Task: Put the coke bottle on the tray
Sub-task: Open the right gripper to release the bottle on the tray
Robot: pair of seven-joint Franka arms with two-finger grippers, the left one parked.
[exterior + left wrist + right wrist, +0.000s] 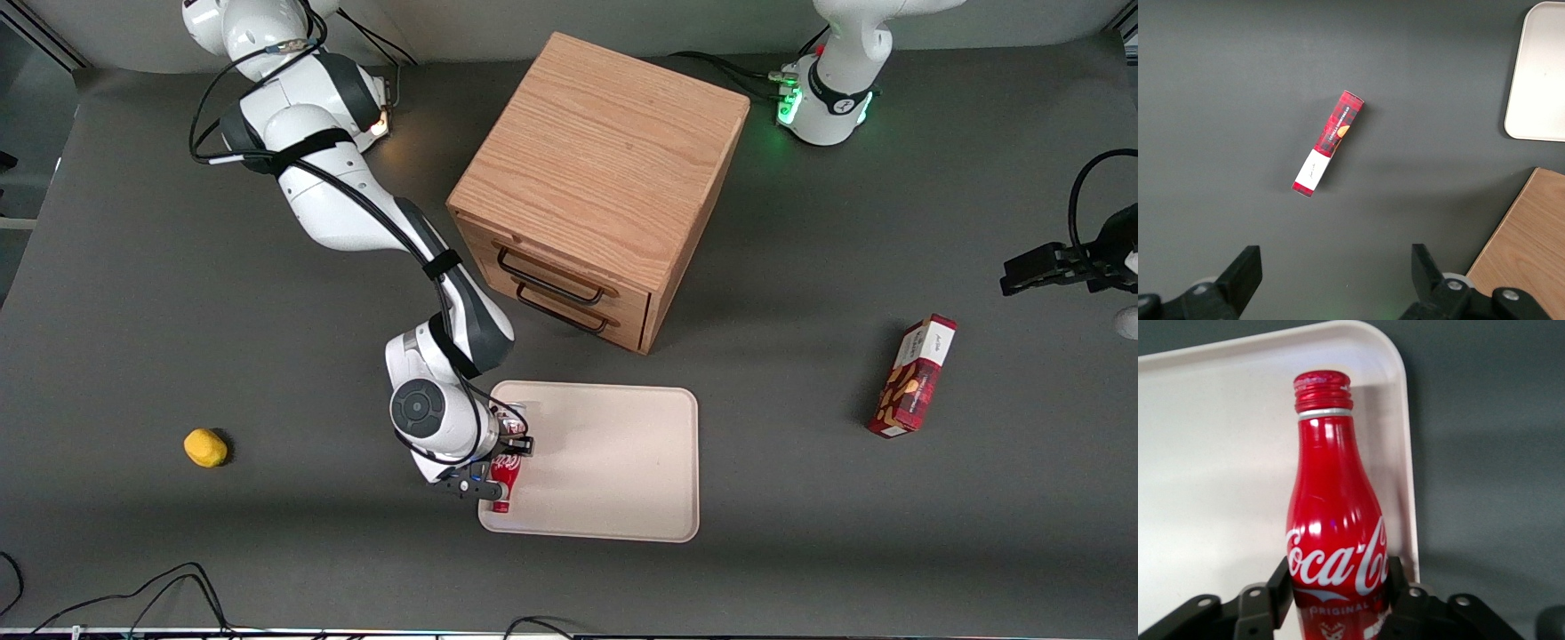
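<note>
The coke bottle [505, 477] is red with a white script logo. It lies lengthwise over the beige tray [613, 462], at the tray's edge toward the working arm's end, with its neck pointing to the front camera. My right gripper [503, 458] is opening around the bottle's body. In the right wrist view the bottle [1335, 520] sits between the two black fingers [1279, 583], which are on both of its sides, with the gripper [1337, 583] over the tray [1218, 453] close to its rounded corner. I cannot tell whether the bottle touches the tray.
A wooden two-drawer cabinet [605, 178] stands farther from the front camera than the tray. A red snack box [916, 378] lies toward the parked arm's end and also shows in the left wrist view [1328, 143]. A yellow object [205, 447] lies toward the working arm's end.
</note>
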